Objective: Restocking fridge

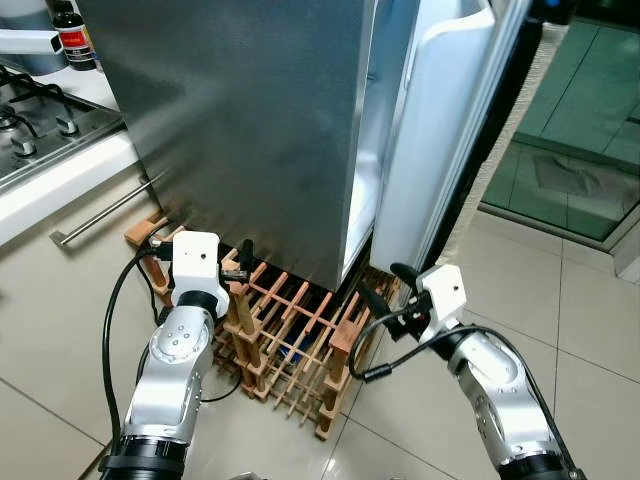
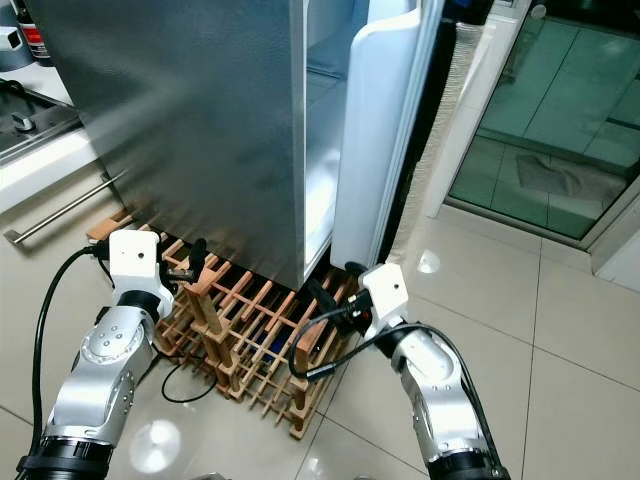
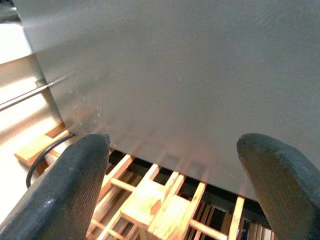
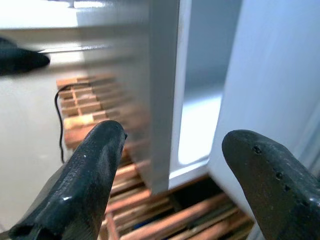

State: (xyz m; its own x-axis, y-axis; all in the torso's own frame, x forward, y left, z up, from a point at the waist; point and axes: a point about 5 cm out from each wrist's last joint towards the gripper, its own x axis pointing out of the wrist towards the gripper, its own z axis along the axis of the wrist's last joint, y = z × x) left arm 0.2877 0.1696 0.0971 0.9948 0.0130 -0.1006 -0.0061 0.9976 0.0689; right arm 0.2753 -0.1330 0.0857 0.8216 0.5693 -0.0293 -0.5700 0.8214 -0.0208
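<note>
Your left hand (image 1: 243,262) was down low in front of the fridge (image 1: 250,120), fingers spread wide and holding nothing, hovering right over the wooden rack (image 1: 290,340) on the floor (image 1: 560,330). Your right hand (image 1: 385,290) was spread open too, empty, near the bottom corner of the fridge where the door (image 1: 440,130) stood ajar beside the steel side. Off to your left there was a stove (image 1: 40,125) and a dark bottle (image 1: 72,35) behind it.
</note>
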